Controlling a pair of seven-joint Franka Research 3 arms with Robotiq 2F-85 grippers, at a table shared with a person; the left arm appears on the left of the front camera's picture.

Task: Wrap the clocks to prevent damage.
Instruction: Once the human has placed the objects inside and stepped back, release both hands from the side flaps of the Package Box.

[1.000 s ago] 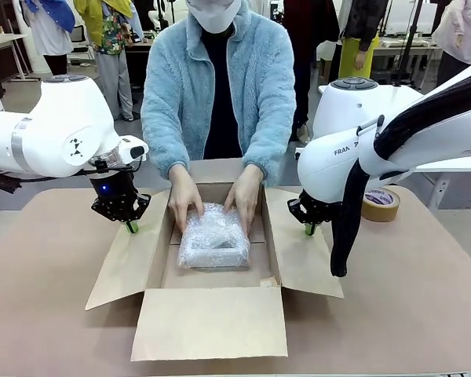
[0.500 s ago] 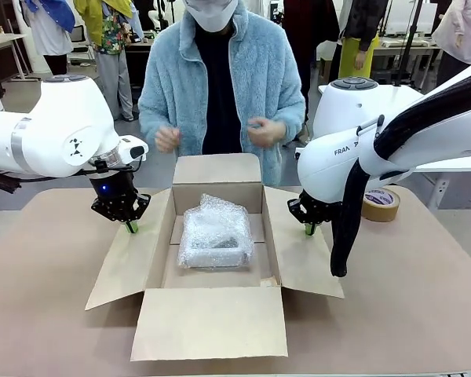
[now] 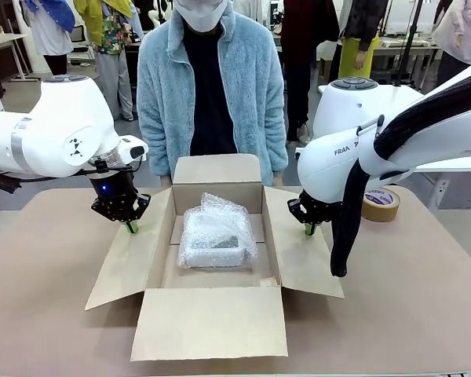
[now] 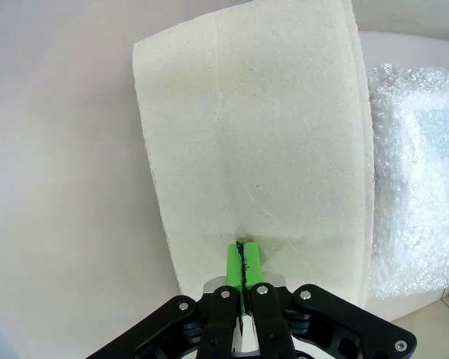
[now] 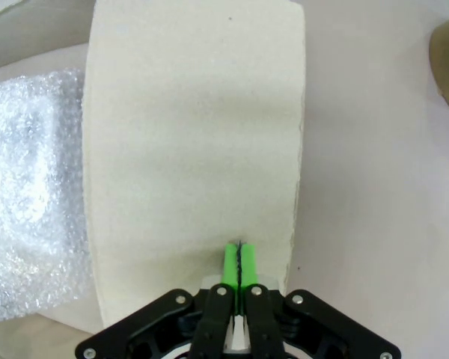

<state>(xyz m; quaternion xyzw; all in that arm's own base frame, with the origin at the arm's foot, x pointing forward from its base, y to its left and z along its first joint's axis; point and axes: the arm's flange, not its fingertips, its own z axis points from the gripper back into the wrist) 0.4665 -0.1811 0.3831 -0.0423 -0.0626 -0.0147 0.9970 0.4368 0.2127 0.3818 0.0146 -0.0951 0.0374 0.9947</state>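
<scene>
Bubble-wrapped clock (image 3: 216, 236) lies flat inside open cardboard box (image 3: 210, 323). Left gripper (image 3: 131, 226) and right gripper (image 3: 309, 228): pads pressed together, empty, each pressing down on one of side flaps (image 3: 125, 263). Bundle judged light, squashy outside, fragile within, film slippery; gentle hold across opposite sides advised.

Inside the bundle (image 3: 216, 234): I see a dark shape through the bubble wrap, but I can't tell what it is.
Edge of the bundle: both wrist views cut it off.
The tape roll (image 3: 382, 203): my right arm (image 3: 392, 149) hides part of it.
The person (image 3: 212, 86): the hands are down behind the box (image 3: 212, 318), so I can't see them.
</scene>
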